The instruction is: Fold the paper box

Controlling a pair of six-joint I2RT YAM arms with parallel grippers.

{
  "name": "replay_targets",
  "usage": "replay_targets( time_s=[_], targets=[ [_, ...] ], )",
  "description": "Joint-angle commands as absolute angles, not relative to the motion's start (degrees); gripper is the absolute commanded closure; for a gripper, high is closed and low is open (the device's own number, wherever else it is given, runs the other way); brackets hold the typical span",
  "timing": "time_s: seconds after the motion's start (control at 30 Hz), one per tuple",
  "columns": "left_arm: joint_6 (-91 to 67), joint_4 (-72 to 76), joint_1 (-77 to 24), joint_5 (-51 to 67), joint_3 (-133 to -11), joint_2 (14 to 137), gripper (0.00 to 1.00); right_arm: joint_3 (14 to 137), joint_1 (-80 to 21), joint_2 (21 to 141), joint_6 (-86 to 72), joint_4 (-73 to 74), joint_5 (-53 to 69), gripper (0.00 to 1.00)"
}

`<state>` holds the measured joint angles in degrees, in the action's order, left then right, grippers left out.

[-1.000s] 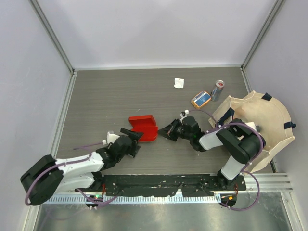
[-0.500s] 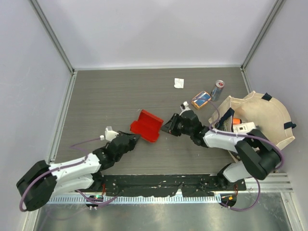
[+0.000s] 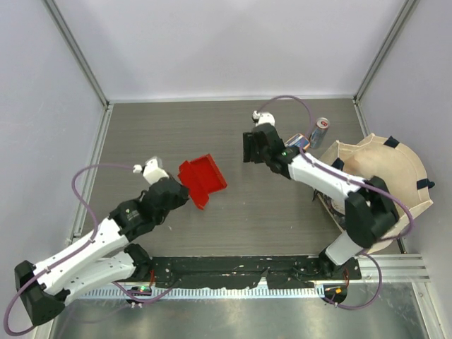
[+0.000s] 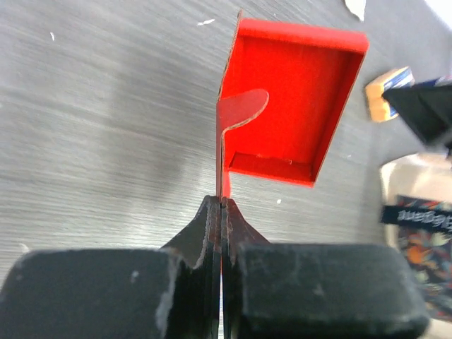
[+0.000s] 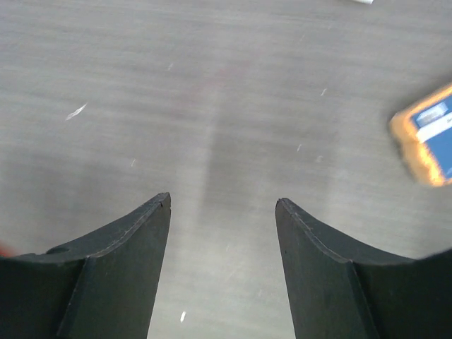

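The red paper box (image 3: 201, 179) hangs above the table left of centre, tilted, its open tray (image 4: 293, 106) facing the left wrist camera. My left gripper (image 3: 181, 192) is shut on the box's thin side wall (image 4: 220, 159), seen edge-on, with a rounded flap (image 4: 244, 109) sticking out beside it. My right gripper (image 3: 248, 148) has drawn back toward the far right and stands open over bare table; its fingers (image 5: 123, 244) hold nothing.
A small orange-and-blue carton (image 3: 295, 145) and a drink can (image 3: 319, 131) lie at the back right, with a white paper scrap (image 3: 263, 121) to their left. A beige fabric basket (image 3: 399, 176) fills the right edge. The carton (image 5: 427, 134) shows in the right wrist view.
The left gripper closed on the box and lifted it up and to the left. The right gripper let go, opened, and swung away toward the back right.
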<state>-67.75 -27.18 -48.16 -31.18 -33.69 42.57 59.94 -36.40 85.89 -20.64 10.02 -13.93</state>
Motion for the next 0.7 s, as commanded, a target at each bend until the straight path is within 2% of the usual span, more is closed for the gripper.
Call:
replay_targets(
  time_s=[0.0, 0.1, 0.27, 0.47, 0.67],
  targets=[
    [-47.05, -43.83, -47.72, -28.75, -48.05, 51.75, 1.00, 75.73, -33.32, 99.44, -12.84, 19.32, -23.63, 0.33],
    [-41.33, -50.61, -47.72, -25.93, -54.57, 56.68, 1.00, 86.98, -29.54, 109.64, -13.44, 22.22, -22.34, 0.32],
    [-31.84, -48.87, -47.64, -19.71, -57.21, 57.65, 1.00, 103.76, -24.88, 122.85, -13.62, 24.87, -23.20, 0.31],
    [-23.39, -55.28, -47.46, -15.47, -65.12, 66.87, 1.00, 116.96, -22.50, 134.73, -12.93, 25.93, -23.73, 0.28],
    [-21.09, -54.50, -47.55, -11.61, -65.13, 70.58, 1.00, 121.55, -20.39, 140.09, -13.17, 22.94, -18.64, 0.26]
  ],
)
